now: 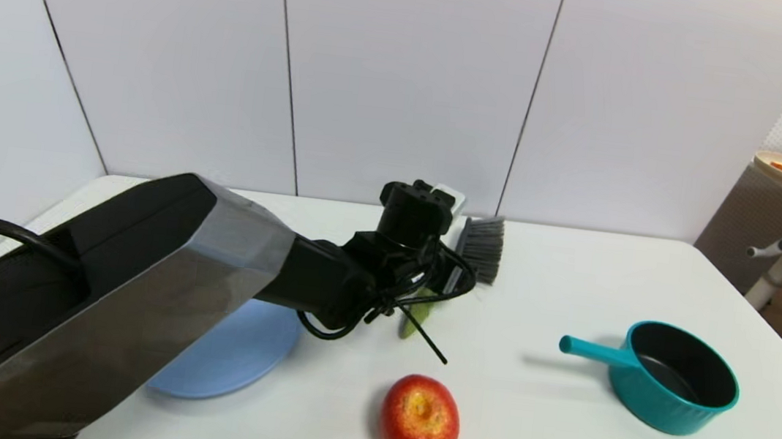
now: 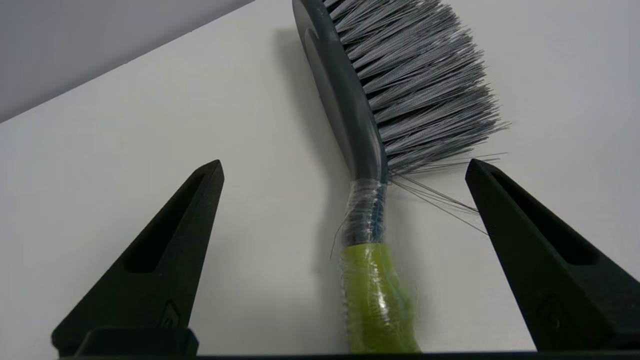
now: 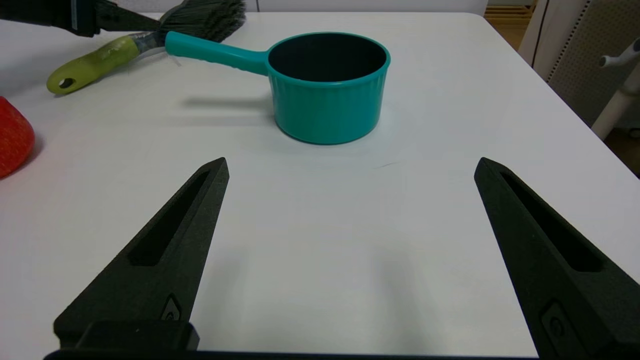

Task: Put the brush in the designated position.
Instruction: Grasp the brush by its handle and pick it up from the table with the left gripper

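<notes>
Two black fingers [image 2: 165, 240] of my left hand [image 2: 345, 170] stand spread wide, one on each side of the brush [image 2: 367, 150], touching neither side. It lies on its side on the white tabletop [image 1: 558, 430] toward the far edge, grey bristles pointing to my right, its lime-green handle toward me. My right hand [image 3: 350, 167] hangs low over bare tabletop, spread too, holding nothing. Before it stands a teal saucepan [image 3: 327, 85]; a red apple [image 1: 419, 421] and blue plate [image 1: 235, 356] lie nearer me.
</notes>
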Robot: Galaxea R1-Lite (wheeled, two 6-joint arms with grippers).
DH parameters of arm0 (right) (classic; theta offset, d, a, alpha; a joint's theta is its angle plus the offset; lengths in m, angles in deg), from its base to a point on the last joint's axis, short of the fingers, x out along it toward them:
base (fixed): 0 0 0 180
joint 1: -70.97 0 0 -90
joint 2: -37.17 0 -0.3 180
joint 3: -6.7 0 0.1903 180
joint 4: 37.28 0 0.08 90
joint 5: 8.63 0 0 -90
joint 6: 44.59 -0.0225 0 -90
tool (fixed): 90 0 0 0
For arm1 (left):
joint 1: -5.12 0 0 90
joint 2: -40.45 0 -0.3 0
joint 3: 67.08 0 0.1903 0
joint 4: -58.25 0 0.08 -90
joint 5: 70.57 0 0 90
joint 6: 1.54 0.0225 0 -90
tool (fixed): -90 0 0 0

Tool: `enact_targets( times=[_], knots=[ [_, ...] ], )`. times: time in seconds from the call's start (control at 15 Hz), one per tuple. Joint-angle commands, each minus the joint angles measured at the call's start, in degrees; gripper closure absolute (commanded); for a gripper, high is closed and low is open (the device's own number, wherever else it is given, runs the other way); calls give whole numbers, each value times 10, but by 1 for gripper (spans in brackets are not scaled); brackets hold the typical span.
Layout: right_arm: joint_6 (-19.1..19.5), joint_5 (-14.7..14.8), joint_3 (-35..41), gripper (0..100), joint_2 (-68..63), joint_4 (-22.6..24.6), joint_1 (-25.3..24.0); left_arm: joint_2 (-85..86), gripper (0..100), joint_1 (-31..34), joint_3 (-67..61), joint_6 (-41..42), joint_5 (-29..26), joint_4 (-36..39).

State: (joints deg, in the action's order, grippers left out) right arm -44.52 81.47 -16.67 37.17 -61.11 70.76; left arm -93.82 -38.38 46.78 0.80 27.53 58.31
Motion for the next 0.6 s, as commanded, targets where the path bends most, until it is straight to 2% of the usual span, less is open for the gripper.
enact_targets(
  times=[0.07, 0.47, 0.53, 0.6],
  knots=[
    [0, 0, 1, 0, -1, 0, -1, -47, 0, 1, 39, 2, 1, 1],
    [0, 0, 1, 0, -1, 0, -1, -69, 0, 0, 53, 21, -1, -11],
    [0, 0, 1, 0, -1, 0, -1, -69, 100, 0, 52, 21, -1, -12],
    [0, 0, 1, 0, -1, 0, 0, -69, 100, 1, 53, 21, -1, -12]
  ],
)
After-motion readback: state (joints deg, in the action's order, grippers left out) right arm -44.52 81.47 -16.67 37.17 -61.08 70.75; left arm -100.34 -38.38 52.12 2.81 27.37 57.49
